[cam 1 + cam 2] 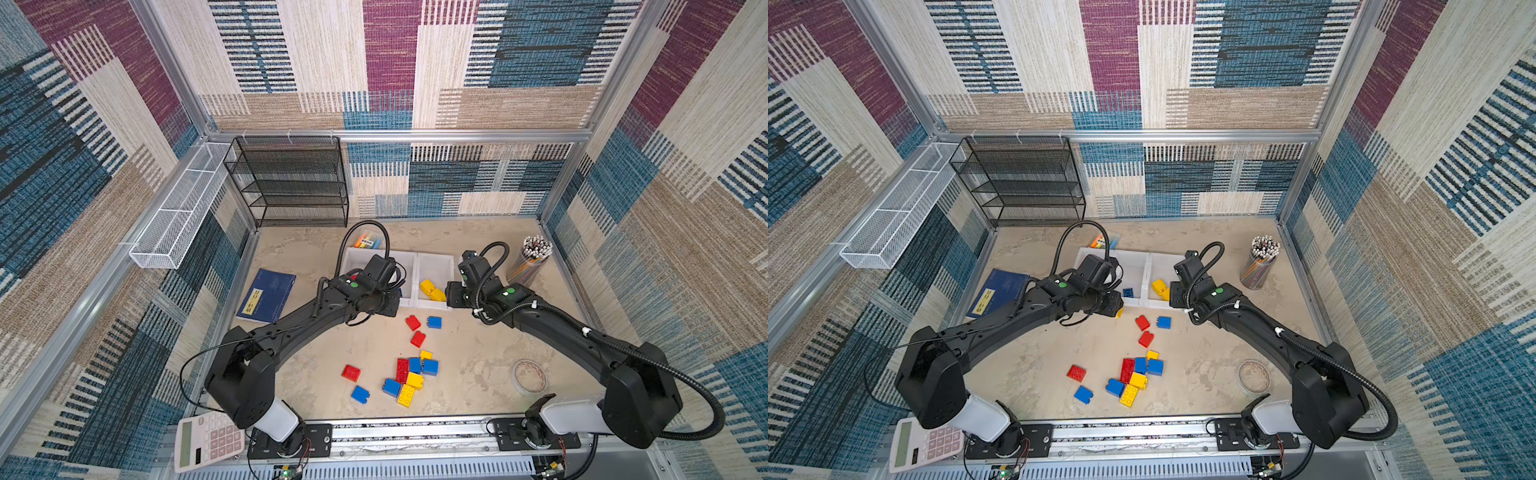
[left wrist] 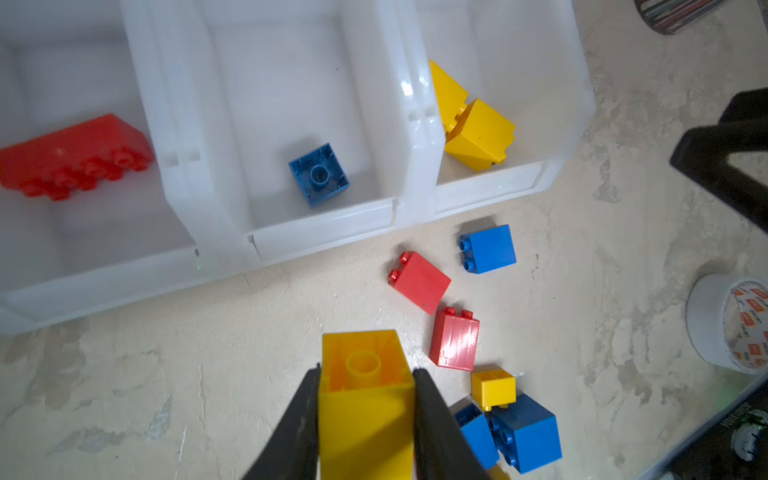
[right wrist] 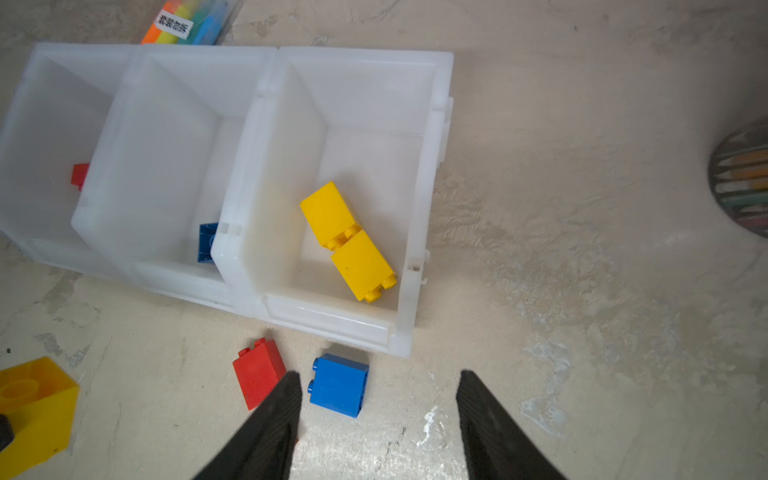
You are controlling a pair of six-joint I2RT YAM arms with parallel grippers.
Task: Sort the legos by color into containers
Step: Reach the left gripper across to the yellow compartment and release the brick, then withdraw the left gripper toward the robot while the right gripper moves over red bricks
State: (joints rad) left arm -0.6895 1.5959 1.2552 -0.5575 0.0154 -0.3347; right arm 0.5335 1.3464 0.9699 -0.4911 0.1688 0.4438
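Just short of the front lips of the containers (image 2: pixel 324 232), above open bench (image 2: pixel 166 374): left gripper (image 2: pixel 365 370) pinching yellow lego (image 2: pixel 365 419), hollow underside up, long axis along the fingers (image 2: pixel 291 436). Close alongside: loose legos (image 2: pixel 419 282). Beside blue lego (image 3: pixel 338 384): right gripper (image 3: pixel 380 373) spread, empty.

Glossy plastic legos (image 2: pixel 419 282), translucent white plastic containers (image 2: pixel 324 232), mottled matt tabletop (image 2: pixel 166 374)

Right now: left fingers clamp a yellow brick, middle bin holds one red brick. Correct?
No. The middle bin holds one blue brick, not red; the left wrist view shows it. The left fingers do clamp a yellow brick.
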